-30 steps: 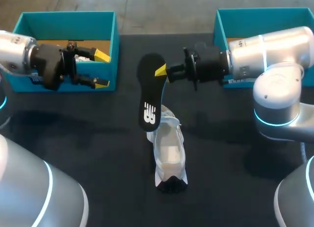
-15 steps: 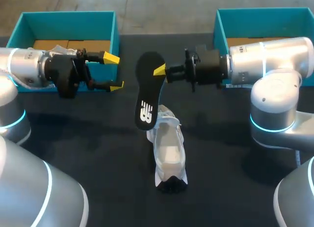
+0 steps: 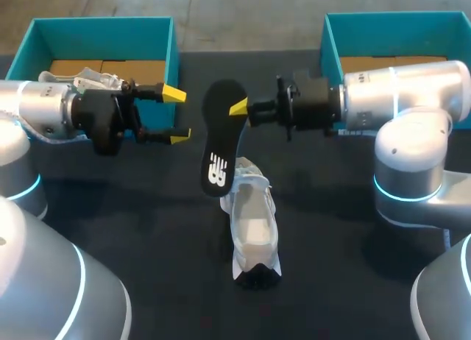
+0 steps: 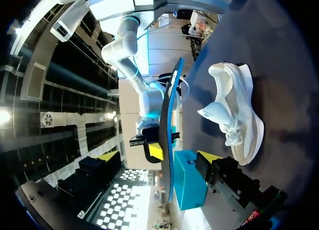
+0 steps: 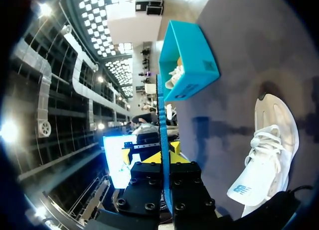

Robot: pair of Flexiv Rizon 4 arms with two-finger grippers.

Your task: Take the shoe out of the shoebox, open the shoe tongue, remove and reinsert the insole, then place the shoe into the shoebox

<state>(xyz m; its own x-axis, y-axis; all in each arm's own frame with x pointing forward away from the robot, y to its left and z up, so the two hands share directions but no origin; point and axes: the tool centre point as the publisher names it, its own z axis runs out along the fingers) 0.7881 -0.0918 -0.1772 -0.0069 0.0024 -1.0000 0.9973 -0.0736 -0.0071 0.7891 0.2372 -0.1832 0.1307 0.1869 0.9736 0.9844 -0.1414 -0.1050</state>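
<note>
The right jaws pinch the black insole [image 3: 219,137] by its edge near the upper end and hold it in the air. Its long axis runs roughly 12 to 6, with the logo end down toward 6 (tipped slightly to 7). Its lower end is over the 12 o'clock end of the white shoe [image 3: 252,226], which lies mid-counter [image 3: 147,229], also 12 to 6, laces toward 12, dark end toward 6. The left jaws hang wide and empty at 9 o'clock of the insole, apart from it, beside the left shoebox [image 3: 99,27].
</note>
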